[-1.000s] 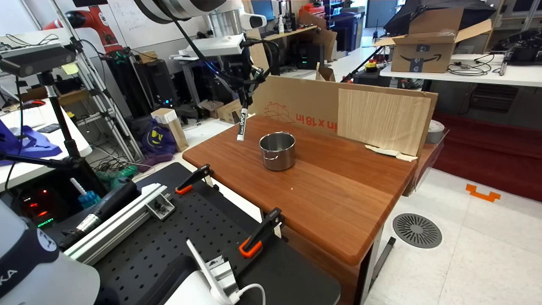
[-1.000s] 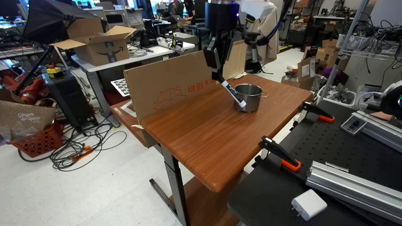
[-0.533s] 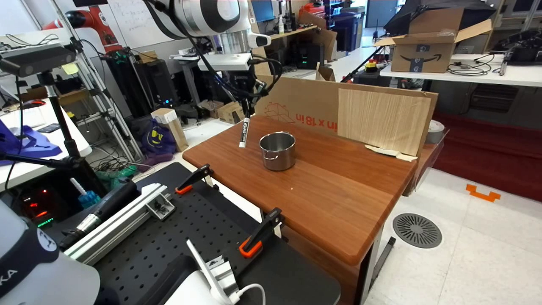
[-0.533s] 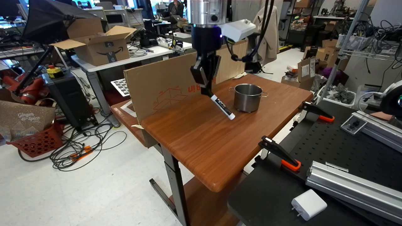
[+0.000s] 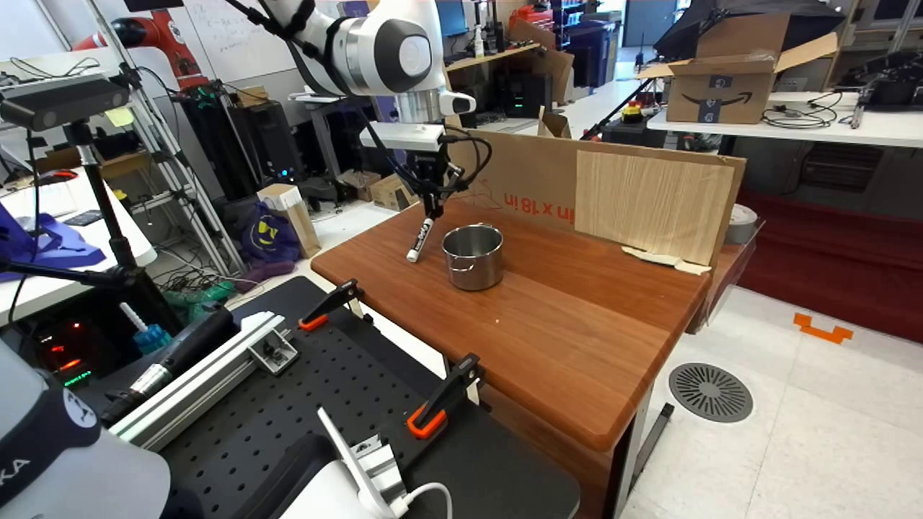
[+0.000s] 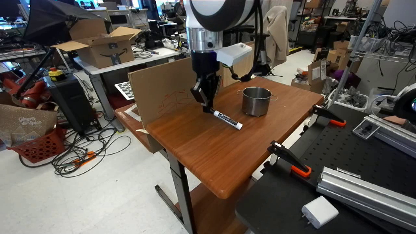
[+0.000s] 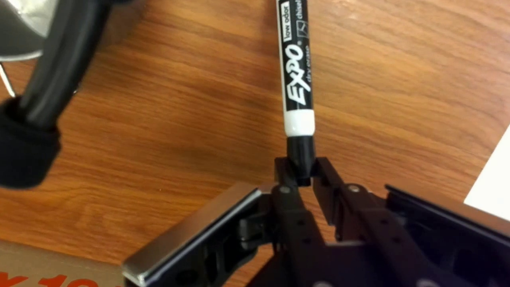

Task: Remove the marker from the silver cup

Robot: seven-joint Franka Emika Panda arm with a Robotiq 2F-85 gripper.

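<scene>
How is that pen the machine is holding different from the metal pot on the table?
The marker is slim and stick-like; the silver cup is wide and squat. The marker is black and white with printed lettering; the silver cup is shiny metal and open-topped. The marker slants, pinched at one end by the gripper; the silver cup stands upright on the table. Both are roughly cylindrical.

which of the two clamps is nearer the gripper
The clamp nearer the white charger; the other clamp sits farther from the gripper, along the same table edge.
</scene>
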